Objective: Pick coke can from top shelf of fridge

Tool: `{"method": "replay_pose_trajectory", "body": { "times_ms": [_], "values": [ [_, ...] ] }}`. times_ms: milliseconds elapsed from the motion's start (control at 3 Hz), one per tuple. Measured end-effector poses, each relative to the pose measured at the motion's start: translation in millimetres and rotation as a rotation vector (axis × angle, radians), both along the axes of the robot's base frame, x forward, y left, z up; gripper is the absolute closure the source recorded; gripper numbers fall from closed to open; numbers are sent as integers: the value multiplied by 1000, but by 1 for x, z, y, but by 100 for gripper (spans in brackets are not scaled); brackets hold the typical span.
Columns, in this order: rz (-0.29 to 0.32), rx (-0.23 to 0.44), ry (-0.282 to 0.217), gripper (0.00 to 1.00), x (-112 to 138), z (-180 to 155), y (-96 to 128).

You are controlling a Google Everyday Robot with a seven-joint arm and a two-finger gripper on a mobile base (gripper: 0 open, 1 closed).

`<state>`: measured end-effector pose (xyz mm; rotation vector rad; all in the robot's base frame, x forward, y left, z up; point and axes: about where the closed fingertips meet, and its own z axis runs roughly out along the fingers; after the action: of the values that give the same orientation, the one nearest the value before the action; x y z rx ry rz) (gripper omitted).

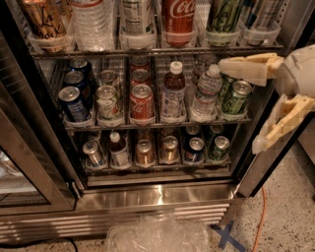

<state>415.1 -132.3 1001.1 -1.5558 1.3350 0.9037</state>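
Camera view, end effector [239,105] spread wide at right of fridge [147,197], coke can [178,15] on top shelf [98,51], green can [224,15] beside

The gripper [240,106] hangs at 3 o'clock before the fridge [157,194], fingers [246,66] spread wide, empty; the coke can [178,15] stands at 12 o'clock on the top shelf [98,51]

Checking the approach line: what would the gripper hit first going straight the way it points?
Probably the water bottle on the middle shelf, beside the green can; depth is unclear. The gripper, at the right, sits below the coke can.
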Motion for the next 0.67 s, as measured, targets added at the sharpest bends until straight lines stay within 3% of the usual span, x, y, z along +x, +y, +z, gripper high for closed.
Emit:
{"method": "replay_pose_trajectory", "body": {
  "times_ms": [333,667],
  "values": [
    [8,1,16,0,-2,-7,5],
    [34,13,0,0,-2,-6,13]
  ]
}}
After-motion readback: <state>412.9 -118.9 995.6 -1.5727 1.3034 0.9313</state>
